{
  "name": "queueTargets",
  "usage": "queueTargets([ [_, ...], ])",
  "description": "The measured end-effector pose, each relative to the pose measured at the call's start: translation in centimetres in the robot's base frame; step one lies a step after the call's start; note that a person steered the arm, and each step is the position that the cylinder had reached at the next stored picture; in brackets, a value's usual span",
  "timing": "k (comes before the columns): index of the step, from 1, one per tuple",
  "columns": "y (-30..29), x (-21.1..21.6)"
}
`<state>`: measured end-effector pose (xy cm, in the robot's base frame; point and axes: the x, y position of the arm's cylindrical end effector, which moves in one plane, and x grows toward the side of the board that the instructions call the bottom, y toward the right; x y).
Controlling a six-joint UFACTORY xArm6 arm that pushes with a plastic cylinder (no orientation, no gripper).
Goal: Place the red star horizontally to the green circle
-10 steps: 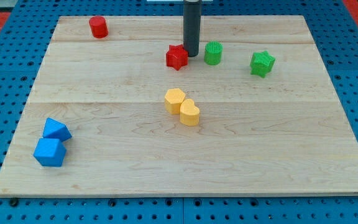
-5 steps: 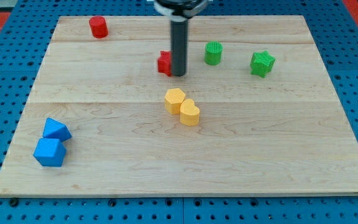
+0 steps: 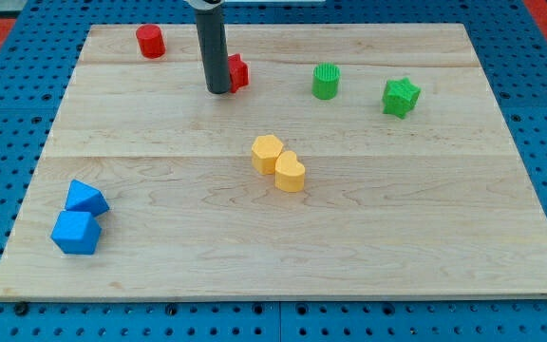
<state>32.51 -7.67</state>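
My tip (image 3: 218,91) sat planted on the desk (image 3: 397,237) at the view's upper middle, and the red star (image 3: 238,72) was tucked right against its right side — touching or as good as touching, partly hidden behind the rod. No hand here to open or close — just the bare rod end. The green circle (image 3: 325,81) stood well off to the view's right, nearly level with the star, perhaps a shade lower. So the star lay between tip and circle: a push toward the view's right looked like the line to take, judging by that row. The green star (image 3: 401,97) waited farther right.
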Motion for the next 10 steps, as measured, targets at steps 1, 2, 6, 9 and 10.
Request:
queueTargets([
  [1,0.0,0.0],
  [2,0.0,0.0],
  [6,5.2,-4.6],
  [9,10.6,2.3],
  [10,13.6,3.1],
])
